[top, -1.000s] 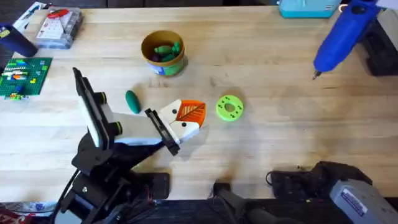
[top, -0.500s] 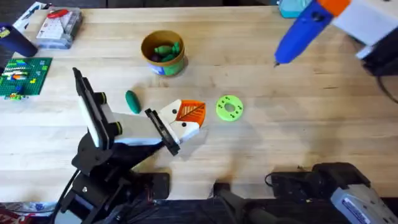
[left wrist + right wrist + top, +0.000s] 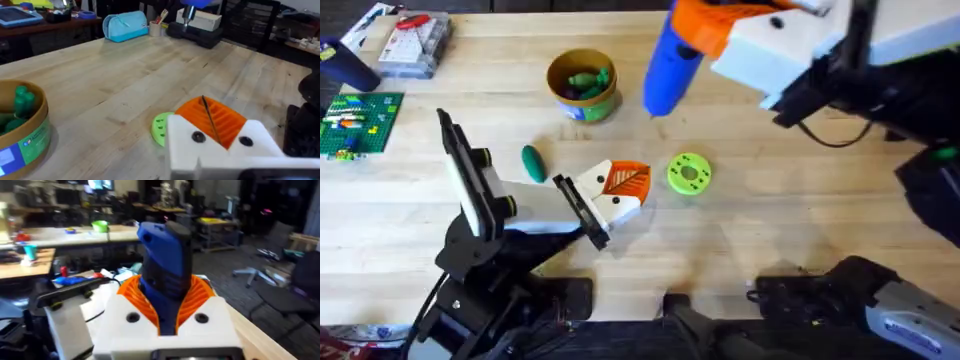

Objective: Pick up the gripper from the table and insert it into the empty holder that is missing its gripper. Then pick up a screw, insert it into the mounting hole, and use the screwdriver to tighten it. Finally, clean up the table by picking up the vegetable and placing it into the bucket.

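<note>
My right gripper (image 3: 712,28) is shut on the blue screwdriver (image 3: 668,66), held high over the table's far middle with its tip pointing down near the yellow bucket (image 3: 582,85). The right wrist view shows orange pads clamping the screwdriver (image 3: 165,275). The white gripper with its orange ribbed finger (image 3: 616,188) sits at the tip of my left arm. In the left wrist view its orange pads (image 3: 225,122) meet along a thin dark line, so my left gripper (image 3: 205,102) is shut and empty. The dark green vegetable (image 3: 532,163) lies on the table left of it. The screw is in the left gripper's mounting hole.
A lime-green disc (image 3: 689,172) lies just right of the left gripper. The bucket (image 3: 30,140) holds green toy pieces. A green brick plate (image 3: 358,122) and a clear parts box (image 3: 415,45) sit at the far left. A blue pouch (image 3: 125,25) stands at the back edge.
My right arm has swung left from the far right corner, carrying the screwdriver to above the table's far middle. The left arm and the table's objects have not moved.
</note>
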Available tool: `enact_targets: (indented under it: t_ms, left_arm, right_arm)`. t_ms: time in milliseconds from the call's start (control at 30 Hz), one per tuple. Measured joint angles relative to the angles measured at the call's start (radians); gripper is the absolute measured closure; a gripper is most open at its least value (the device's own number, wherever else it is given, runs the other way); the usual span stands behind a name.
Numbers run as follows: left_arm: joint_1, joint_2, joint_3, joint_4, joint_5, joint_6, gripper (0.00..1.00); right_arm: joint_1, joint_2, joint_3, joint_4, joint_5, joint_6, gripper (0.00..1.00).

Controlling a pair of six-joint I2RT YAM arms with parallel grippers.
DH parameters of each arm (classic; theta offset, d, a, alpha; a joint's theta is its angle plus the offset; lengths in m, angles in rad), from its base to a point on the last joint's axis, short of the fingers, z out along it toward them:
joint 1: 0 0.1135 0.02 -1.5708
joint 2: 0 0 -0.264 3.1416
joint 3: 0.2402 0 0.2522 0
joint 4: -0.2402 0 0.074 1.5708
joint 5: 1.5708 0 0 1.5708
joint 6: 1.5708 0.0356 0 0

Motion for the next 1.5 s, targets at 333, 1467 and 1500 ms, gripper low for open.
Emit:
enact_targets:
  t_ms: [333,1467,1500]
  left_arm:
    - [0.000,0.000,0.000,0.000,0.000,0.000,0.987]
    - [0.000,0.000,0.000,0.000,0.000,0.000,0.987]
    - [0.000,0.000,0.000,0.000,0.000,0.000,0.987]
  right_arm:
    - [0.171,0.119,0.000,0.115,0.000,0.004,0.886]
    - [0.269,0.187,0.000,0.104,0.102,0.079,0.886]
    - [0.269,0.187,0.000,0.100,0.102,0.079,0.886]
